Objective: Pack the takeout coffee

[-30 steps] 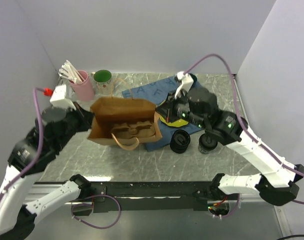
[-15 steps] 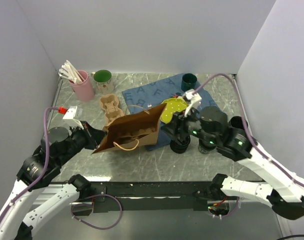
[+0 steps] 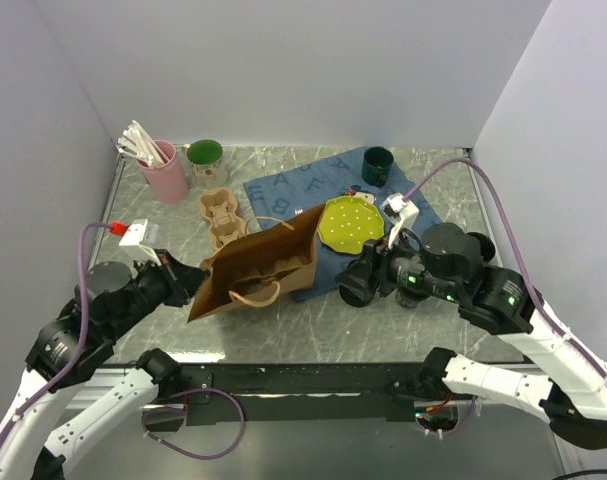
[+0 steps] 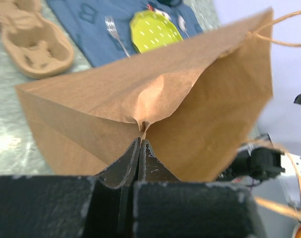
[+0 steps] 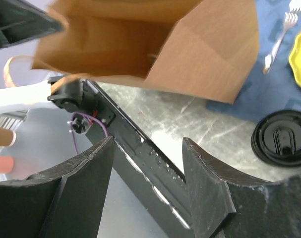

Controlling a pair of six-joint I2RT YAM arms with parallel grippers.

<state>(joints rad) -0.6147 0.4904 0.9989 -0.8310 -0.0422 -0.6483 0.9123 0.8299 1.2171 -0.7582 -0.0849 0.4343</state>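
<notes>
The right pincer has released the paper bag, jaws apart beside a coffee cup at three o'clock; the left pincer clamps the rim, keeping it open.

Overhead camera looks down from behind; both wrist cameras closely face the paper bag.

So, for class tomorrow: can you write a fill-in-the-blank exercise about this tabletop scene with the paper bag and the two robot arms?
1. The left gripper is shut on the brown paper bag, while the right gripper stands ____.
2. The round yellow-green plate lies on the ____ cloth.
3. The black disposable coffee cup standing outside the bag has its lid ____.
Missing words: open; blue; on.
</notes>
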